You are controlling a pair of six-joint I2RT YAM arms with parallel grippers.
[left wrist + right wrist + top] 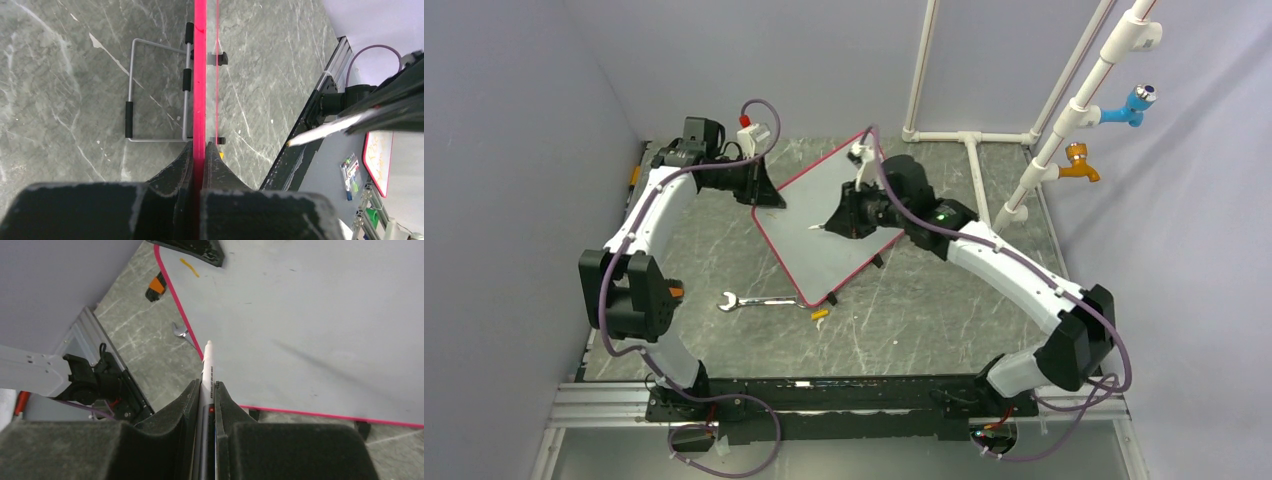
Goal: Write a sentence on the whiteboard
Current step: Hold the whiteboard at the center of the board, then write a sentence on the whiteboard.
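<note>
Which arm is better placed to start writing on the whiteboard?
Right. The right gripper is shut on the marker, its tip pointing at the whiteboard face. The left gripper is shut on the whiteboard's red rim, steadying it, and holds no pen.

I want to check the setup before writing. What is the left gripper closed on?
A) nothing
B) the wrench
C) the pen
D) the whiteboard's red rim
D: the left wrist view shows the left gripper shut on the rim of the whiteboard; the pen is in the right gripper.
</note>
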